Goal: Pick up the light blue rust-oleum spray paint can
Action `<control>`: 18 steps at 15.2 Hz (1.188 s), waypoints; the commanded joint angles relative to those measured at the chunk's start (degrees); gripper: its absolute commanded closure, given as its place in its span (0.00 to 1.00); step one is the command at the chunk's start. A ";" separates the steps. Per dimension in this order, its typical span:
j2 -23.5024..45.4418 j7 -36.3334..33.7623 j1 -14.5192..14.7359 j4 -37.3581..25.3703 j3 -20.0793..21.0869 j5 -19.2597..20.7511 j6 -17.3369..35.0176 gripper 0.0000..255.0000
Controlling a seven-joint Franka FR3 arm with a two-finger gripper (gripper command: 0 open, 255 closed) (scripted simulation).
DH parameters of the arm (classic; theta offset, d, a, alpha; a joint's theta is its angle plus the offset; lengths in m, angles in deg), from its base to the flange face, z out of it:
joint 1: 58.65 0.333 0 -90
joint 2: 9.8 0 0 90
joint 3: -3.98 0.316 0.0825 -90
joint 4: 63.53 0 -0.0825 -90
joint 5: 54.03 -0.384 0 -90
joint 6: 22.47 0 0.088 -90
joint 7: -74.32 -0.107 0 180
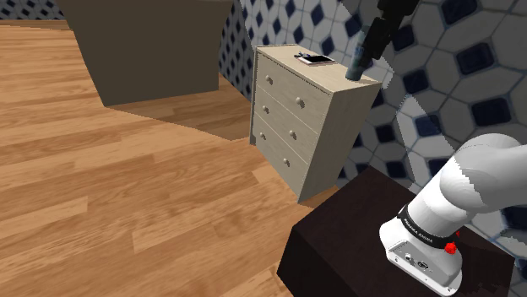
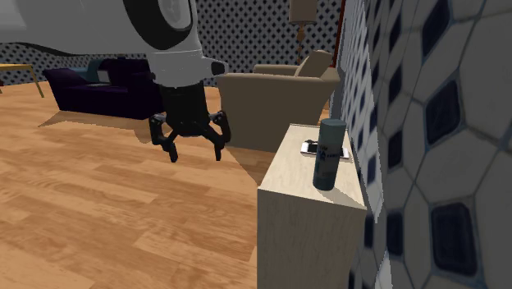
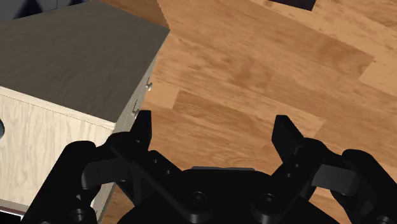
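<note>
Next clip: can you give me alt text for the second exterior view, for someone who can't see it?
The black gripper hangs with its fingers open above the wooden floor, apart from and to this view's left of a pale dresser. A blue-grey spray can stands upright on the dresser top, a flat white device lying just behind it.

A pale chest of drawers (image 1: 291, 126) with three drawers stands on the wooden floor (image 1: 127, 186) against a wall (image 1: 456, 84) patterned in white and dark blue. On its top, a dark bluish spray can (image 1: 355, 67) stands upright at the right end, with a flat phone-like object (image 1: 316, 59) lying near it. At lower right, the dark stand (image 1: 346, 245) carries the white arm (image 1: 460, 198), and a dark part of the arm overlaps the can's top.
</note>
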 commanded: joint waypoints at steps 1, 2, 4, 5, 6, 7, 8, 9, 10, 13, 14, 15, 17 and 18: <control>0.00 0.00 0.00 0.00 0.00 0.00 0.00 0.00; 1.33 0.99 -0.44 -0.99 -0.90 0.78 0.31 0.00; 4.09 2.94 -1.26 -3.15 -2.66 2.22 0.88 0.00; 5.52 3.89 -1.64 -4.31 -3.52 2.89 1.15 0.00; 6.98 4.84 -2.00 -5.54 -4.37 3.51 1.39 0.00; 8.46 5.78 -2.34 -6.83 -5.20 4.09 1.62 0.00; 9.97 6.72 -2.67 -8.17 -6.02 4.63 1.82 0.00; 11.52 7.65 -2.99 -9.58 -6.83 5.12 2.00 0.00; 13.08 8.58 -3.28 -11.05 -7.63 5.57 2.15 0.00; 17.95 11.37 -4.07 -15.84 -9.98 6.63 2.43 0.00; 19.63 12.30 -4.33 -17.56 -10.74 6.88 2.46 0.00; 21.34 13.25 -4.58 -19.36 -11.49 7.08 2.46 0.00; 24.86 15.15 -5.07 -23.16 -12.98 7.32 2.35 0.00; 26.67 16.12 -5.31 -25.18 -13.71 7.36 2.23 0.00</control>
